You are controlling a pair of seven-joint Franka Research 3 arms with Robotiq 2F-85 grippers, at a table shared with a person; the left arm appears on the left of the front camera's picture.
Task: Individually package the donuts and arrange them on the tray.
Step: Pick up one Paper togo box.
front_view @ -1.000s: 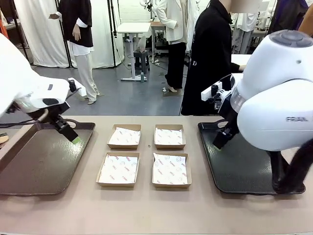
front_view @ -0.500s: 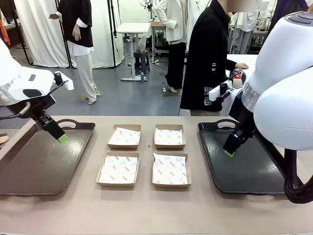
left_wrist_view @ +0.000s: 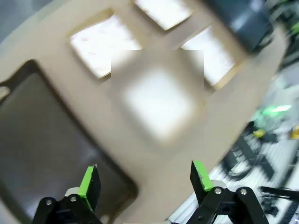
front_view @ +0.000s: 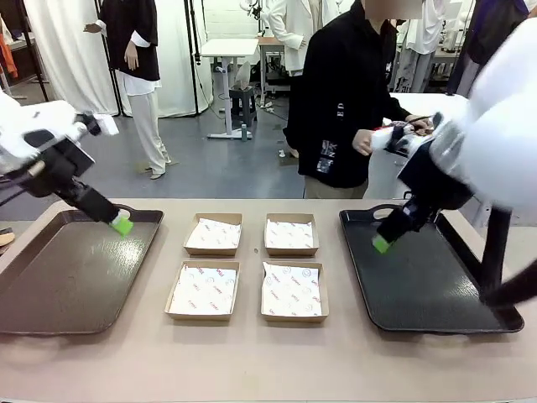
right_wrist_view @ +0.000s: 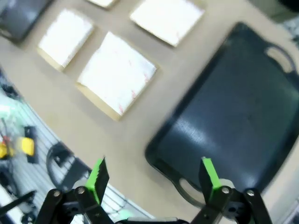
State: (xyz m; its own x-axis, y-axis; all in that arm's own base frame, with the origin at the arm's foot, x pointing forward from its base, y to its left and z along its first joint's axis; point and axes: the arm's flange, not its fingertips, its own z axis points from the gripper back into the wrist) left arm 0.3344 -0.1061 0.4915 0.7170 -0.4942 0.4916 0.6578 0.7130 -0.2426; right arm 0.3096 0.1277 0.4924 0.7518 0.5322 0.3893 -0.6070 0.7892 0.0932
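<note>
The donuts are out of clear view. A brown tray [front_view: 67, 285] lies at the left and a black tray [front_view: 419, 290] at the right. My left gripper [front_view: 122, 225] hangs open and empty over the brown tray's far right corner. In the left wrist view the left gripper [left_wrist_view: 145, 179] is above the brown tray's [left_wrist_view: 42, 135] edge, its green pads wide apart. Open and empty too, my right gripper [front_view: 382, 244] hovers over the black tray's far left part. The right wrist view shows the right gripper [right_wrist_view: 153, 176] above the black tray's [right_wrist_view: 233, 107] handle end.
Four shallow paper-lined cardboard boxes [front_view: 203, 290] sit in a two-by-two block between the trays, with a near one [right_wrist_view: 117, 77] in the right wrist view. A person in black [front_view: 344, 109] stands at the far side, hands at a white thing behind my right arm.
Both arms have swung up and outward, and their grippers have lifted slightly over the trays, still open. The person has stepped left and turned toward the table.
</note>
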